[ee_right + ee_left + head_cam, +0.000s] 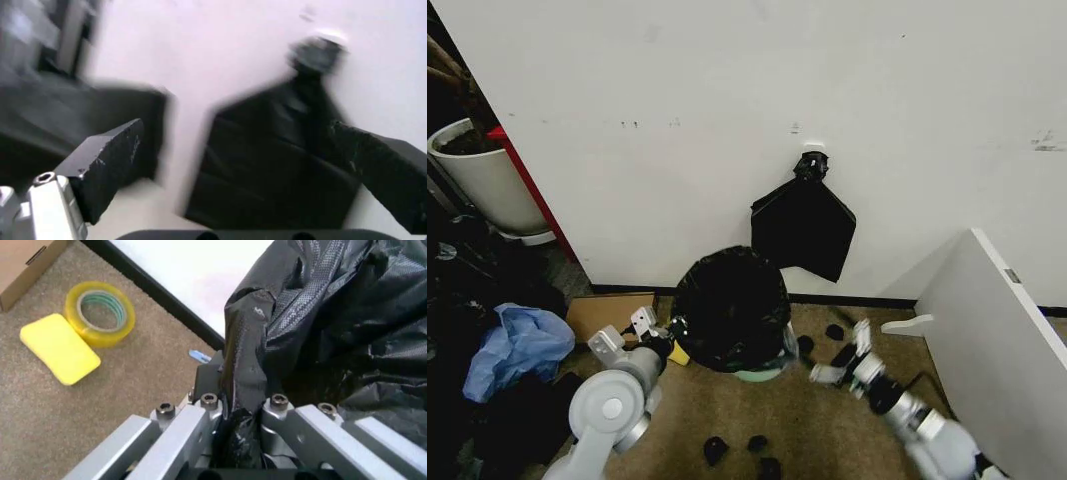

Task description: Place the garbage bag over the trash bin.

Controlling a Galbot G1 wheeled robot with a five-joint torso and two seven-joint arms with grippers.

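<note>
Left pincer pinching the bag at the bin's left side, right pincer free and empty on the other side.

My left gripper (665, 335) sits hard against the left flank of the garbage bag (730, 305), its fingers (203, 412) clamped on a vertical fold of the black film; the bag rises upward and away from it, draped over the trash bin (757, 374), of which I see just a pale sliver at the base. So the left arm is the one in contact. Beyond that gripper on the carpet lie a yellow sponge (59, 347) and a tape roll (100, 312). My right gripper (859, 350) hangs released, clear of the bag's right side, facing the knotted black bag on the wall (293, 165). I cannot see the bin's rim under the film, so I cannot tell how evenly the bag sits.
</note>
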